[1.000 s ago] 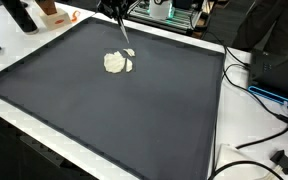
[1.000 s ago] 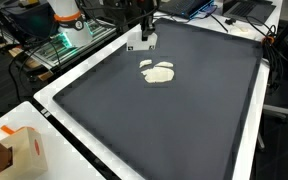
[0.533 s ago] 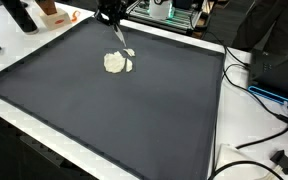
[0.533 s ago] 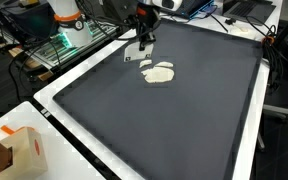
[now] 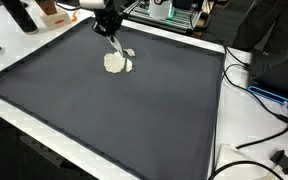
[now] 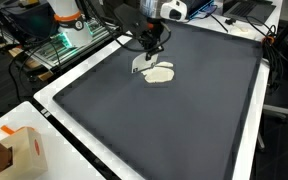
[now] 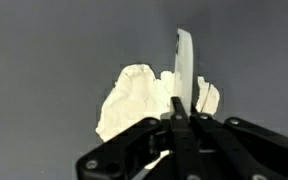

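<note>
My gripper [image 7: 179, 108] is shut on a thin white flat tool [image 7: 184, 60] that sticks out past the fingertips. Its blade reaches over a cream, crumpled lump [image 7: 134, 100] lying on the dark mat [image 7: 44, 60]. In both exterior views the gripper [image 5: 111, 27] [image 6: 149, 45] hangs low at the far part of the mat, just beside the lump [image 5: 117, 63] [image 6: 161, 73]. The tool's tip [image 6: 139, 67] is down at the lump's edge. Whether the blade touches the lump cannot be told.
The large dark mat [image 5: 134, 120] sits on a white-edged table. A cardboard box [image 6: 19, 150] stands at one corner, and cables [image 5: 254, 90] and a black connector [image 5: 281, 159] lie beside the mat. Electronics and a dark bottle [image 5: 21, 14] stand behind it.
The gripper has come down and moved across the mat with the white tool, from behind the lump to right beside it. The lump has not visibly moved.
</note>
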